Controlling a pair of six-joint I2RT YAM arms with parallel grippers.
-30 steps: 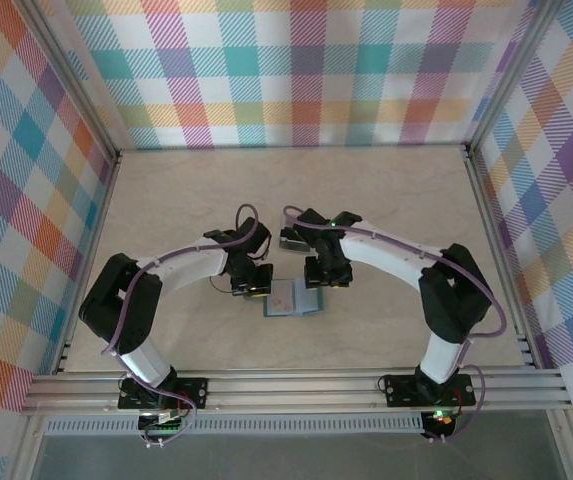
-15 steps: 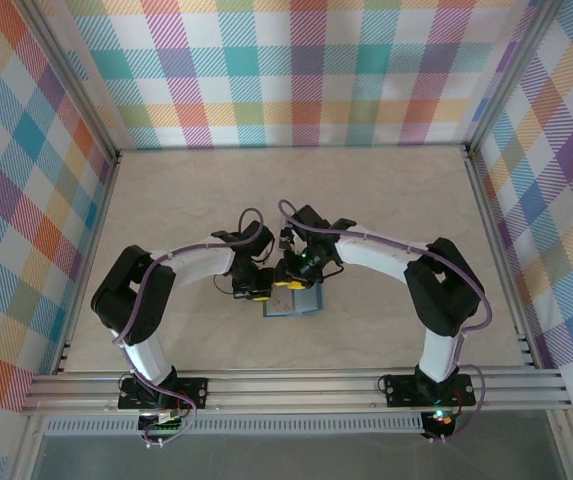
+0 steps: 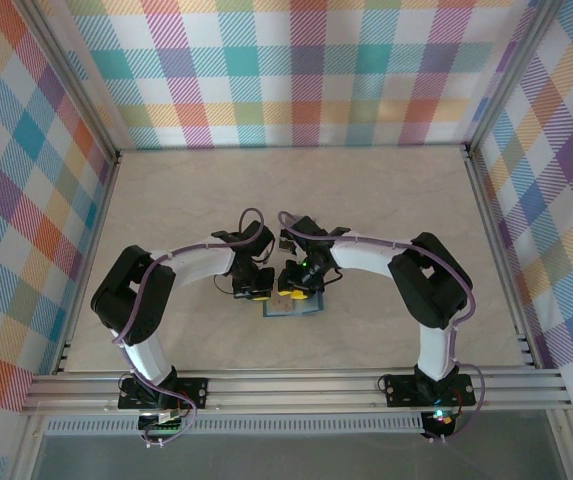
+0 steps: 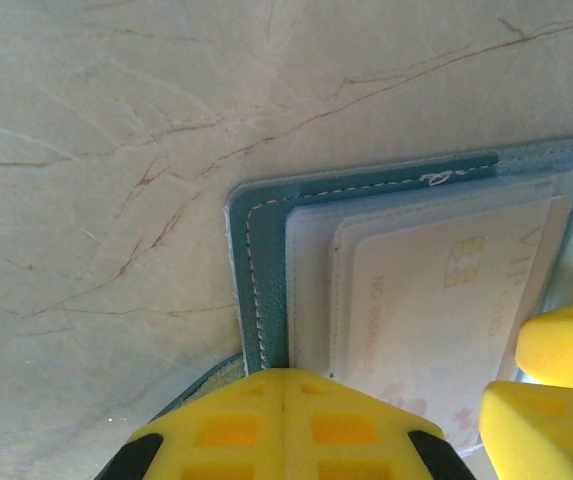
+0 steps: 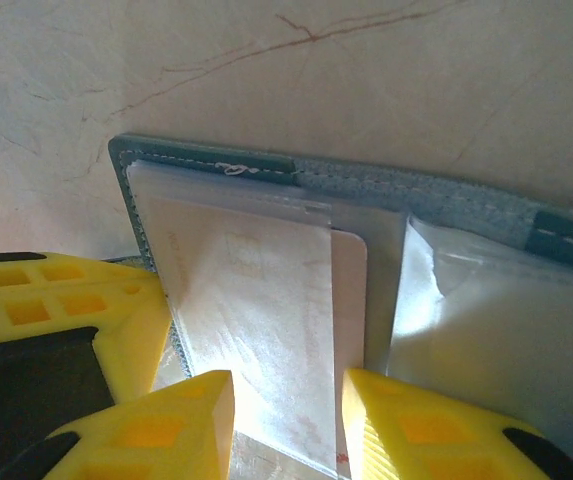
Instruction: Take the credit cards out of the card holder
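Veiling one credit card point(image 5: 349, 300) is cloudy plastic point(image 5: 256, 310).

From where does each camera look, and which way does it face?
Top external: high and behind, looking down on the table; both arms show.
Left wrist: close above the card holder; left gripper shut at bottom.
Right wrist: close above the card holder too; right gripper open at bottom.
Wrist views share card holder and card.

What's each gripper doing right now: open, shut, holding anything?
Left gripper: shut, tips at the card holder's edge, nothing visibly held.
Right gripper: open, fingers apart over the sleeved card, no grip seen.
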